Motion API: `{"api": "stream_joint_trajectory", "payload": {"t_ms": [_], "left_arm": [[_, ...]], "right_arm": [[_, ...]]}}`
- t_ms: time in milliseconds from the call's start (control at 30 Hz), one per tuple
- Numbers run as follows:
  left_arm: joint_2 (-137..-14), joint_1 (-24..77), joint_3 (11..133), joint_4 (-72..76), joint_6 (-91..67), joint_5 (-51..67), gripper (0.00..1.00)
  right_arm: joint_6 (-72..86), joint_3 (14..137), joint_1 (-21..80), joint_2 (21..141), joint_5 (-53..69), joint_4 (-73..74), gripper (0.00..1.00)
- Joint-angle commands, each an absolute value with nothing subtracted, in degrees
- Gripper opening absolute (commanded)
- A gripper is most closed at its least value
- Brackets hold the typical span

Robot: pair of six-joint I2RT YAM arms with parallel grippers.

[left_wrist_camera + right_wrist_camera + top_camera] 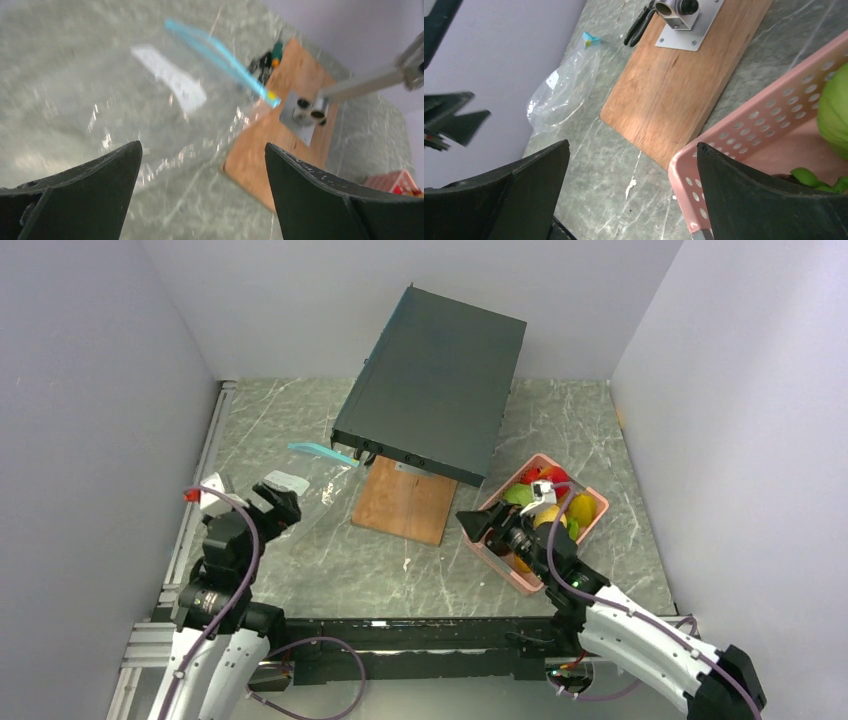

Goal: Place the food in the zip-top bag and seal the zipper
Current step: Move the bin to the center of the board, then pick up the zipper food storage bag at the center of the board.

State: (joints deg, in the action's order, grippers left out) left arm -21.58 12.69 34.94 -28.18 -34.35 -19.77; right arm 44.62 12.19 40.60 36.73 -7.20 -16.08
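The light is soft and even, with weak shadows. The left wrist view is blurred, with small glare spots on the zip-top bag [165, 137]; the top view is sharp.

Pink tray [744, 130], wooden board [400, 505], dark panel [435, 380]

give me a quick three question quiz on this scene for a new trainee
1. True or false: the left end effector is gripping the zip-top bag.
2. Where is the toy food? A) in the pink tray B) in the zip-top bag C) in the left end effector
3. Short answer: which end effector is nearer the zipper?

Key
1. False: it is open and holds nothing.
2. A
3. The left one.
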Motion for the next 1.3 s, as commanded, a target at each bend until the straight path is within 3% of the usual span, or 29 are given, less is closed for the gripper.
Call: {"api": "stream_joint_trajectory", "payload": {"t_ms": [0, 267, 567, 767, 833, 933, 1000, 1033, 1267], "left_arm": [[-18.2, 12.8, 28.9, -37.9, -52.2, -13.6, 0.99], [-19.0, 12.8, 26.7, -46.7, -69.0, -22.1, 0.99], [-27.4, 12.7, 23.9, -41.6, -79.7, -24.5, 0.99], [-34.3, 11.5, 21.1, -35.7, -79.6, -28.1, 0.98], [-37.5, 10.0, 19.8, -32.7, -77.9, -26.9, 0.88], [-41.1, 7.2, 18.1, -25.5, -70.2, -22.2, 0.29], [-42.5, 6.3, 19.2, -26.4, -65.3, -19.5, 0.07], [-42.7, 6.3, 20.2, -28.3, -64.0, -18.7, 0.01], [-32.9, 6.3, 29.0, -40.5, -50.2, -8.6, 0.00]], "right_arm": [[41.6, 15.7, 40.8, 31.5, -10.7, -7.0, 1.00], [38.2, 18.1, 40.8, 26.8, -2.3, 1.3, 1.00], [41.5, 14.9, 41.5, 34.7, 14.4, -9.7, 1.00], [44.4, 14.5, 48.4, 40.6, 12.8, -16.2, 1.00], [44.3, 15.4, 50.5, 41.6, 10.9, -16.5, 1.00], [44.4, 16.8, 52.1, 43.7, 9.6, -16.5, 1.00], [45.4, 17.3, 52.3, 45.3, 9.8, -17.2, 1.00], [45.8, 17.5, 52.4, 46.2, 10.3, -18.0, 1.00], [50.9, 17.0, 55.1, 53.2, 9.8, -26.6, 1.00]]}}
